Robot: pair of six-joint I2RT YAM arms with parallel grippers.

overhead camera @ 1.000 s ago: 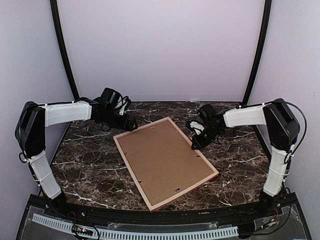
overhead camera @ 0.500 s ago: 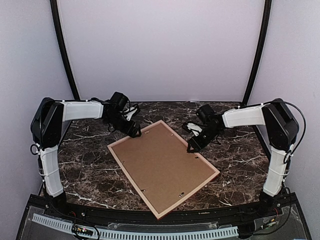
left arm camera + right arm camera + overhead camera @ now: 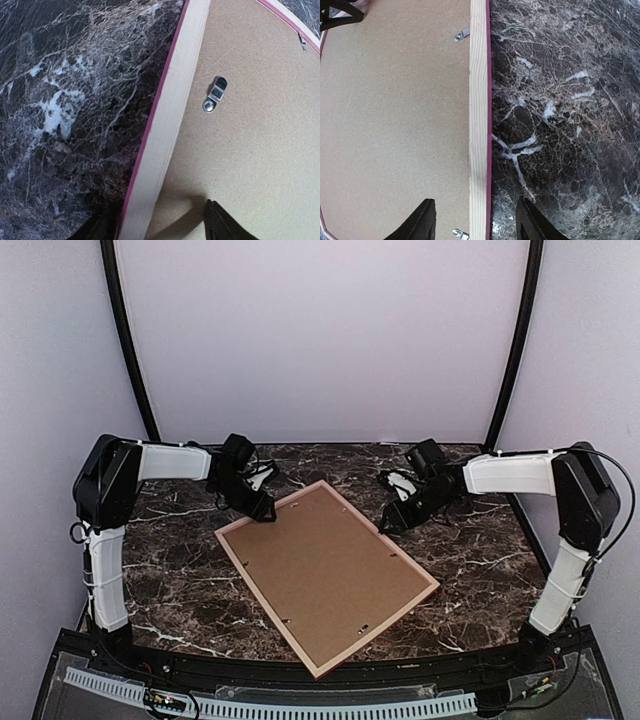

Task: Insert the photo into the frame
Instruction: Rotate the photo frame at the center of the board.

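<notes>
Dark, white-veined marble surface (image 3: 170, 580) carries your large thin-railed rectangular wooden frame (image 3: 478, 125) face down near its middle. It lies at a slant, pale natural wood upward, with a pink-red edge showing along its outside. A plain brown backing board (image 3: 325, 575) fills it, and small silver turn clips (image 3: 214, 95) sit on the board beside the rails. You cannot tell whether the sunset print lies beneath the board. Your left tool (image 3: 263, 514) is at the frame's far-left short rail, spread wide astride it and holding nothing, one finger over the board and one over the marble. Your right tool (image 3: 387, 527) is at the far-right long rail, likewise parted wide on either side of it and gripping nothing. Pale lilac walls stand behind.
</notes>
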